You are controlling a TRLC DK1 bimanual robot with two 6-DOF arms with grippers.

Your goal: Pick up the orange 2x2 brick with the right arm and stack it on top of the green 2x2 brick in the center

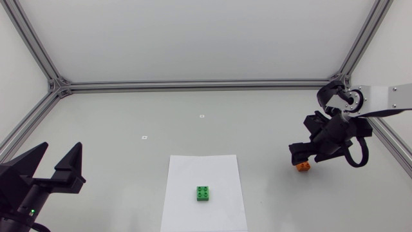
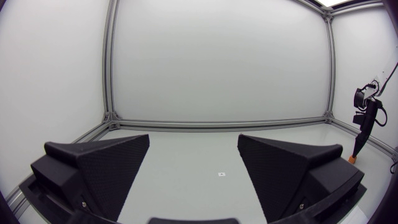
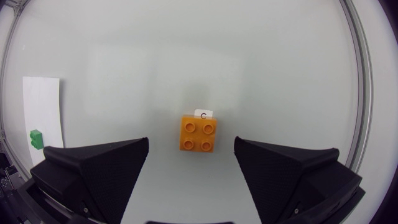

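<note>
The orange 2x2 brick [image 1: 302, 168] sits on the table at the right of the head view, in the lower part of the frame, and is partly hidden under the right gripper [image 1: 304, 159], which hangs directly over it. In the right wrist view the right gripper [image 3: 191, 140] has its 2 fingers spread wide, with the orange brick [image 3: 199, 133] in the gap between them and just ahead of the tips. Neither finger touches it. Its 4 studs face up and, being square, it has no long axis. Its sides look nearly square to the fingers, so a straight descent should bring both pads onto opposite faces. A small white tag [image 3: 203, 113] lies just beyond it. The green 2x2 brick [image 1: 204, 193] rests on a white sheet [image 1: 219, 169] at the lower centre of the head view, well apart from the orange one and to its lower left in that frame. The right wrist view shows the green brick [image 3: 36, 139] far off beside one finger. The left gripper [image 1: 62, 149], at the lower left of the head view, is spread open, holds nothing and is much farther away, so I judge the pick belongs to the right arm.
</note>
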